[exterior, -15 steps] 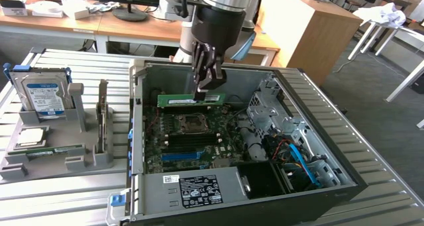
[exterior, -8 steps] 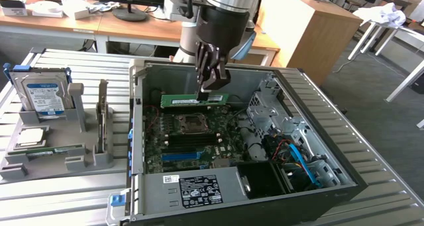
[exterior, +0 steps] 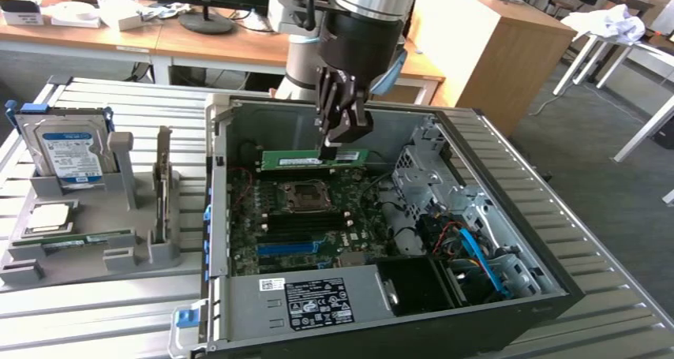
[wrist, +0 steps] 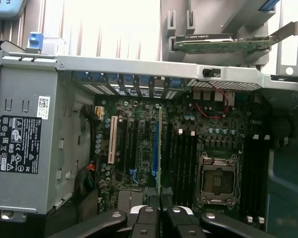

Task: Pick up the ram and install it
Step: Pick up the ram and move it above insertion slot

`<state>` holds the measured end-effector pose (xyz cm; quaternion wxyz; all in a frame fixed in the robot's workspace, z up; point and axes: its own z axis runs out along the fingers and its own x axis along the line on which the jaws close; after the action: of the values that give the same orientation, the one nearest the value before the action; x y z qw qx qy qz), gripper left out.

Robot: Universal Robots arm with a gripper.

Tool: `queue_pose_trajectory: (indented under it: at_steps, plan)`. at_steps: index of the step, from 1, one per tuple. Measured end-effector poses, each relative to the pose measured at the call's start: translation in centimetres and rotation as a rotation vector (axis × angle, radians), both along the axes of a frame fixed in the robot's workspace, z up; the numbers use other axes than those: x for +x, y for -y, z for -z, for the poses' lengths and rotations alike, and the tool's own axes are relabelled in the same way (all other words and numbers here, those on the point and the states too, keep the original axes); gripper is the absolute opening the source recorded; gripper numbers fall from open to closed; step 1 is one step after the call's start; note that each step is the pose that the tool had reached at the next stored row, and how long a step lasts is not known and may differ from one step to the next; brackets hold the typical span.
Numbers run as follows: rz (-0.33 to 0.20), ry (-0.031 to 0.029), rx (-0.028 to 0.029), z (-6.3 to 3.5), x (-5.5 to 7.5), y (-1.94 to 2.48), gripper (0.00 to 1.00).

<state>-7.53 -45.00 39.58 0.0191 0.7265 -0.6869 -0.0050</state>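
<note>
One green ram stick is clamped in the gripper, jaws closed on it near the middle of its long side. Ram is up over the open computer case, seen broadside in the exterior view with pale labels on its face, and edge-on as a thin strip in the wrist view. Stick runs lengthwise across the fingertips, sticking out on both sides. Behind and below it: motherboard with square CPU socket, black memory slots next to the socket, and a blue slot. The ram doesn't touch any slot. Power supply with black-and-white label sits at the near side of the case in the exterior view; coloured cables and a blue strip at the exterior view's right inside the case. Grey parts holder stands beside the case, exterior view's left. Holder carries upright silver hard drive with blue-white label, tall upright card, square processor and a low green strip. Monitor on the desk behind.
</note>
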Motion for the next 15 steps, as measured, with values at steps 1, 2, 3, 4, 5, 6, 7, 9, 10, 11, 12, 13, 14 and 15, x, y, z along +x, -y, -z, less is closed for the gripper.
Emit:
queue_pose_trajectory:
  at_steps: [1, 2, 3, 4, 5, 6, 7, 9, 10, 11, 12, 13, 14, 15]
  plan:
    - [0.000, 0.0000, 0.0000, 0.00, 0.1, 0.00, 0.13]
    - [0.000, 0.0000, 0.0000, 0.00, 0.2, 0.00, 0.13]
    - [0.000, 0.0000, -0.0001, 0.00, 0.4, 0.00, 0.13]
    - [0.000, 0.0000, -0.0001, 0.00, 0.5, 0.00, 0.13]
    - [0.000, 0.0000, 0.0000, 0.00, 0.6, 0.00, 0.13]
    - [0.000, 0.0001, 0.0000, 0.01, 0.7, 0.00, 0.13]
    - [0.000, 0.0000, 0.0000, 0.00, 0.9, 0.00, 0.13]
    - [0.000, 0.0000, 0.0000, 0.01, 1.1, 0.00, 0.13]
    - [0.000, 0.0000, -0.0001, 0.01, 1.2, 0.00, 0.13]
    - [0.000, 0.0000, -0.0001, 0.01, 1.3, 0.00, 0.13]
    - [0.000, 0.0000, 0.0000, 0.01, 1.4, 0.00, 0.13]
    - [0.000, 0.0000, 0.0000, 0.01, 1.4, 0.00, 0.13]
    - [0.000, 0.0000, 0.0000, 0.01, 1.5, 0.00, 0.13]
    - [0.000, 0.0000, -0.0001, 0.01, 1.6, 0.00, 0.13]
